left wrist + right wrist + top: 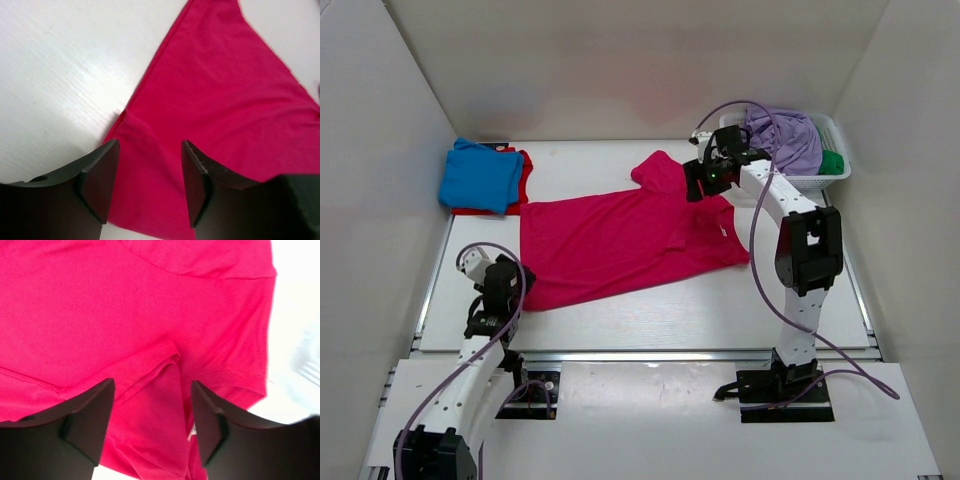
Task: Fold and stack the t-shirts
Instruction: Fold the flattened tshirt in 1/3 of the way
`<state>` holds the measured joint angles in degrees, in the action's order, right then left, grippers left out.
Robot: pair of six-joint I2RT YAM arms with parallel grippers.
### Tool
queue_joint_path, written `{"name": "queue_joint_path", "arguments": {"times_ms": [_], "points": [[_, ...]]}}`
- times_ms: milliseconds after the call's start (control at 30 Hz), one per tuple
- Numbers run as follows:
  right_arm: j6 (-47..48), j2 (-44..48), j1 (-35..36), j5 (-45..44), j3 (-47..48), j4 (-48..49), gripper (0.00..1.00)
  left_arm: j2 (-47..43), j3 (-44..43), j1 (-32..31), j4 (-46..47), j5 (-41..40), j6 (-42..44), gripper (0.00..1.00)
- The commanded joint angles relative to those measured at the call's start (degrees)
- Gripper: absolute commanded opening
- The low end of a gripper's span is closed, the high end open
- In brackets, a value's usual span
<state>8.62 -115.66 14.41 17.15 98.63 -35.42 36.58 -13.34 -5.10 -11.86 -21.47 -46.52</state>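
Note:
The crimson-pink t-shirt [620, 245] lies spread flat in the middle of the table. My left gripper [515, 285] is open and empty, its jaws over the shirt's near-left hem corner [225, 90], one on each side of a small fold. My right gripper [705, 180] is open and empty above the shirt's far-right part, near the sleeve and collar folds [100, 305]. A folded bright blue t-shirt [480, 175] lies on a red t-shirt [523, 165] at the back left. A lavender t-shirt [785, 140] and a green t-shirt [832, 163] sit in the basket.
The white latticed basket [825, 182] stands at the back right corner. White walls close the table on the left, back and right. Bare white tabletop [60, 75] shows left of the shirt's hem and along the near edge.

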Motion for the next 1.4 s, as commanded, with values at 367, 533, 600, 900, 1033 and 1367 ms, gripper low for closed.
{"name": "queue_joint_path", "arguments": {"times_ms": [367, 533, 600, 900, 1033, 1367], "points": [[-7.3, 24.8, -7.8, -2.2, -19.4, -2.5, 0.61, 14.8, -19.3, -0.2, -26.3, 18.3, 16.2, 0.72], [-11.9, 29.5, -6.4, -5.2, -28.8, -1.4, 0.61, 13.6, -20.5, -4.3, -30.1, 14.9, 14.0, 0.75], [-13.2, 30.3, -6.1, -5.8, -31.4, -0.4, 0.6, 16.0, -20.8, -2.1, -31.5, 16.3, 14.8, 0.75], [-16.1, 29.4, -5.4, -7.1, -37.6, 4.1, 0.59, 21.7, -22.0, -3.4, -33.9, 11.7, 11.5, 0.73], [-15.9, 28.7, -6.2, -6.2, -38.7, 5.9, 0.59, 25.3, -22.2, -2.6, -34.5, 10.0, 10.9, 0.75], [-15.6, 25.4, -7.6, -5.5, -39.7, 8.7, 0.58, 27.2, -18.3, -0.5, -25.5, 7.8, 9.3, 0.68]]}}
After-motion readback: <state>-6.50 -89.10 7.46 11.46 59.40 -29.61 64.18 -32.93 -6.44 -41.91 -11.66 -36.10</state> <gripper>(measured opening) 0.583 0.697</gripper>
